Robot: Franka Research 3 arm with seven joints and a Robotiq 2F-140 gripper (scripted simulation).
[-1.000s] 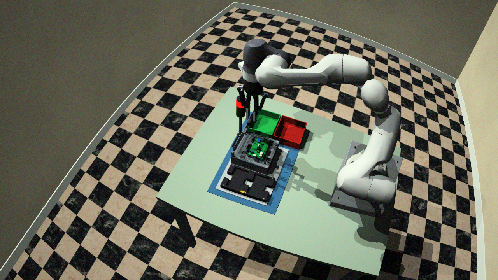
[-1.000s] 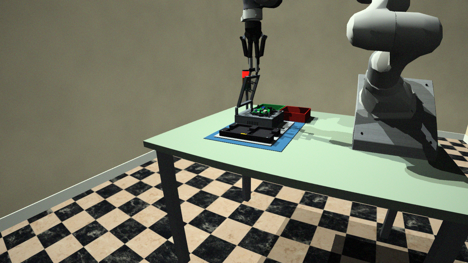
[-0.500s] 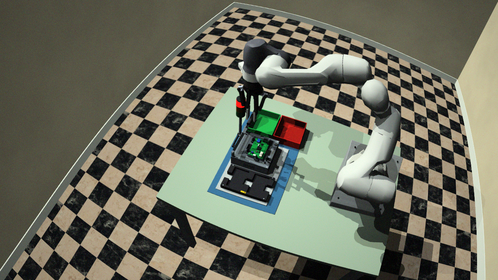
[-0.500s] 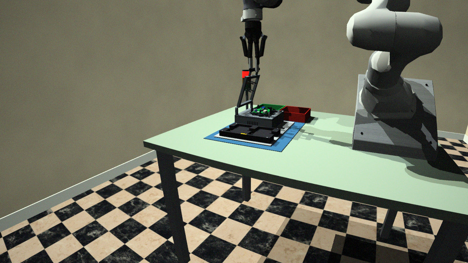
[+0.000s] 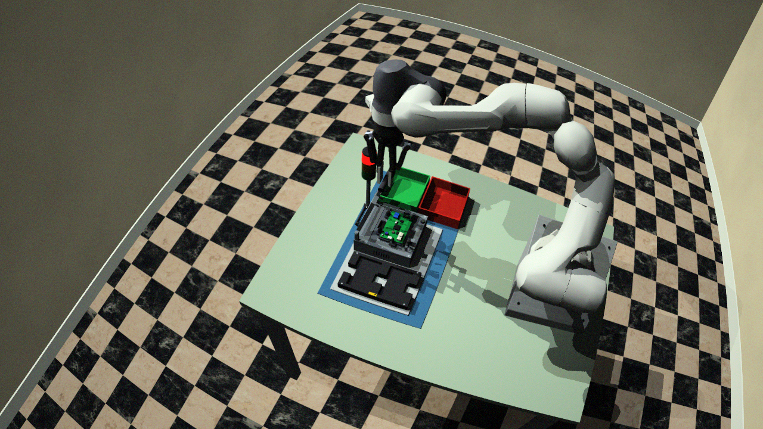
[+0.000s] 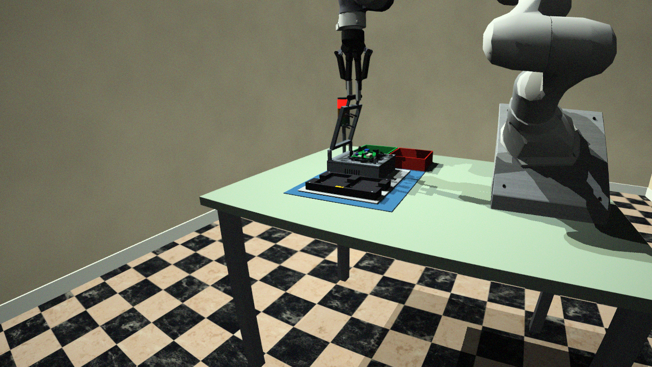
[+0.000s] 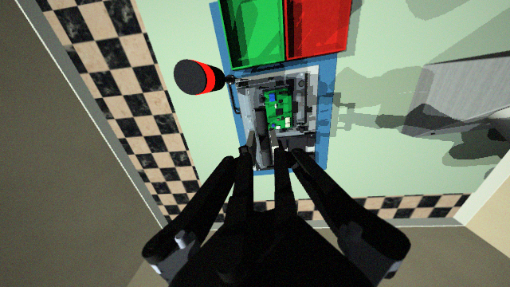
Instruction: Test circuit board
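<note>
The green circuit board (image 5: 393, 226) (image 6: 364, 155) (image 7: 278, 109) lies face up in the black tester (image 5: 381, 250) (image 6: 360, 169). The tester's lid (image 6: 338, 128) stands open, tilted up from its hinge. The signal tower (image 5: 366, 158) (image 6: 342, 102) (image 7: 199, 76) beside the tester shows red. My gripper (image 5: 385, 173) (image 6: 353, 96) (image 7: 262, 136) hangs high over the tester, just above the raised lid's top edge. Its fingers are nearly together with nothing between them. The black tray (image 5: 381, 282) (image 6: 346, 182) in front of the tester has both pockets empty.
The green bin (image 5: 405, 189) (image 6: 380, 148) (image 7: 253, 32) and the red bin (image 5: 443, 199) (image 6: 412, 159) (image 7: 316, 28) stand side by side behind the tester, both empty. All rest on a blue mat (image 5: 427, 298) (image 6: 396, 201). The arm's base (image 5: 560, 298) stands at the table's right.
</note>
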